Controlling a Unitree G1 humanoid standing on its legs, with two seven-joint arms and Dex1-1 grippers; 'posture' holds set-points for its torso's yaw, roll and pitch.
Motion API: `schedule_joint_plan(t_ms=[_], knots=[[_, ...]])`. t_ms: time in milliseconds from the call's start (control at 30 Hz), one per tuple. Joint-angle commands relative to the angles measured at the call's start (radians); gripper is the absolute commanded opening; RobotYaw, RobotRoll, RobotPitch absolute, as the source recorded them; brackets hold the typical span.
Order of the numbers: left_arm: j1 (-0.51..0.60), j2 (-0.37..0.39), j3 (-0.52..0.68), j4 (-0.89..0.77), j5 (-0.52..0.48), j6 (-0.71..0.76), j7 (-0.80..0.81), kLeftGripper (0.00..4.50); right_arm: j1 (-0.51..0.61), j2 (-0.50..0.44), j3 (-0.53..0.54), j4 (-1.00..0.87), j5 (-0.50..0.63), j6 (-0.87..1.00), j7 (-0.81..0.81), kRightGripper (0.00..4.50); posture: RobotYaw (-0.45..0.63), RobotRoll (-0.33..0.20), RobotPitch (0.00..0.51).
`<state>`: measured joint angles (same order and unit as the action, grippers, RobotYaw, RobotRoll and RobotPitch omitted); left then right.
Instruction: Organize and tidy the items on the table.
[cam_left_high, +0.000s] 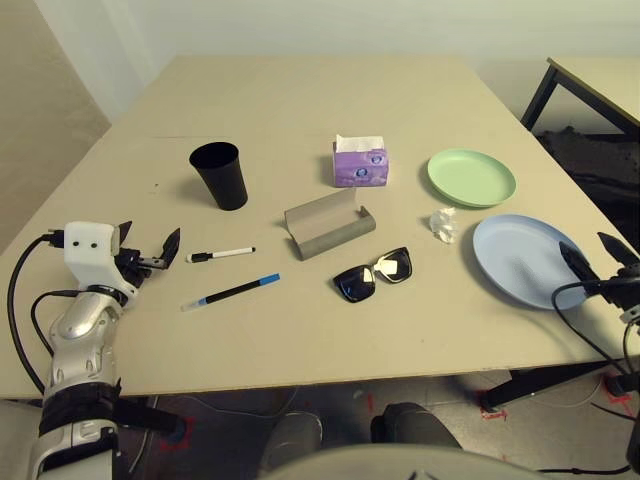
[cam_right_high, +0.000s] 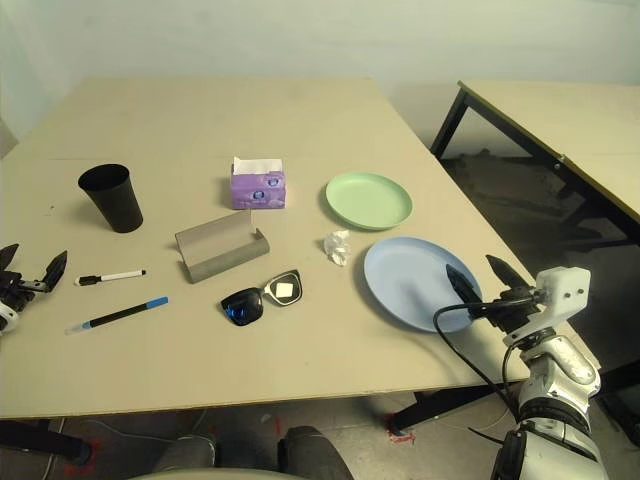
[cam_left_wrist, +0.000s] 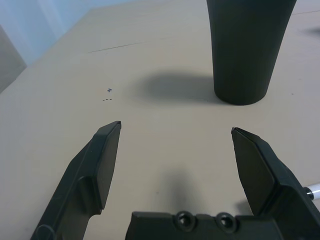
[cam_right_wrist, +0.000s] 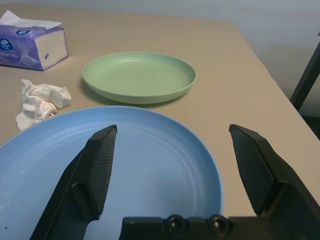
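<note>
On the table (cam_left_high: 300, 100), my left gripper (cam_left_high: 150, 237) hovers open at the left edge, beside a white marker (cam_left_high: 220, 255) and a blue-capped pen (cam_left_high: 232, 292). A black cup (cam_left_high: 218, 175) stands upright just beyond it. The grey glasses case (cam_left_high: 328, 225) lies open mid-table, with black sunglasses (cam_left_high: 373, 275) in front and a purple tissue box (cam_left_high: 360, 163) behind. My right gripper (cam_right_high: 472, 268) is open over the near edge of the blue plate (cam_right_high: 415, 280). The green plate (cam_right_wrist: 139, 76) and crumpled white paper (cam_right_wrist: 39, 100) lie past it.
A second table with black legs (cam_right_high: 560, 130) stands to the right, separated by a gap of dark floor. The far half of the beige top is bare. Black cables run along both forearms near the table's side edges.
</note>
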<state>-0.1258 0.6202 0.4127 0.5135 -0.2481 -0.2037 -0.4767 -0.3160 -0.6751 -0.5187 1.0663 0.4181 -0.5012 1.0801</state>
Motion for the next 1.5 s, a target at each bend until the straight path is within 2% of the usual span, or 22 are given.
schedule_joint_plan(t_ms=[33,200,433,767,933,1100,1333,1433,1500], knots=[[0.031,-0.003,0.016,-0.009,-0.009,-0.009,0.000,4.46,-0.004,-0.003,0.010,-0.016,-0.001,0.012,-0.005,4.50,0.02,0.000,0.028],[0.055,0.004,0.029,-0.027,-0.018,-0.003,-0.004,4.46,-0.002,0.012,0.016,-0.037,-0.002,0.017,-0.010,4.50,0.03,0.000,0.038],[0.071,0.038,0.068,-0.004,-0.029,-0.021,-0.012,4.46,0.013,0.043,0.028,-0.047,-0.003,0.020,-0.023,4.50,0.07,0.000,0.018],[0.065,0.020,0.082,-0.033,-0.082,-0.005,-0.048,4.46,-0.016,0.062,0.032,-0.030,-0.002,0.016,-0.067,4.50,0.05,0.000,0.006],[0.026,0.016,0.005,-0.128,-0.183,0.065,-0.258,4.46,0.004,0.052,0.016,-0.053,0.013,0.019,-0.081,4.50,0.03,0.000,0.007],[-0.005,0.064,-0.095,-0.220,-0.265,0.188,-0.530,4.46,0.046,0.050,-0.004,-0.093,0.027,0.012,-0.104,4.50,0.01,0.000,0.007],[-0.029,0.135,-0.256,-0.319,-0.286,0.283,-0.850,4.46,0.085,0.060,-0.022,-0.165,0.026,0.016,-0.191,4.50,-0.02,0.000,0.006],[-0.049,0.136,-0.298,-0.336,-0.280,0.301,-0.909,4.46,0.101,0.069,-0.025,-0.225,0.048,0.103,-0.225,4.50,-0.03,0.000,0.006],[-0.067,0.125,-0.314,-0.335,-0.274,0.304,-0.917,4.46,0.117,0.068,-0.009,-0.287,0.001,0.148,-0.344,4.50,-0.04,0.000,0.009]])
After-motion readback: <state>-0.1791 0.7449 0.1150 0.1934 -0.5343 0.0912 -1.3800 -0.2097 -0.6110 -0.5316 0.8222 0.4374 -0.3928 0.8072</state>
